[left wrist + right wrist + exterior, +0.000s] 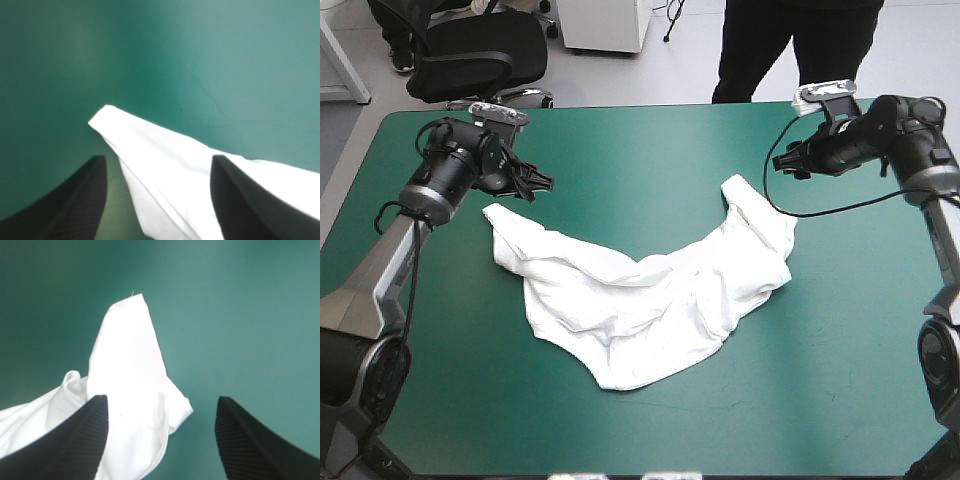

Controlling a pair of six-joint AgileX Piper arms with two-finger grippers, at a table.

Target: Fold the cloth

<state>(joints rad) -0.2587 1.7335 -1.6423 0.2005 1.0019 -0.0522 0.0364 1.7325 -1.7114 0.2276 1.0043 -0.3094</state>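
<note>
The T-shirt (pixel 640 295) lies crumpled in a sagging crescent across the middle of the teal-green surface (pixel 650 140), its 2 ends pointing toward 10 and 2 o'clock and its bulk bunched toward 6 o'clock. No fold shows, so I judge the task barely begun: the garment is neither spread flat nor doubled over, and both the flattening and every fold are left to do. The left tool (pixel 525 183) sits near the 10 o'clock end and the right tool (pixel 790 160) near the 2 o'clock end. Each has its black fingers (pixel 80 200) spread wide, pinching nothing. Only the high view gives the whole crescent and both arms at once, but the gaps between fingers are hard to read there. The left wrist view adds a flat, pointed corner of white cloth lying on the surface between its spread fingers. The right wrist view adds a raised, doubled-over peak of cloth, closer to 1 finger, with bare surface by the other.
</note>
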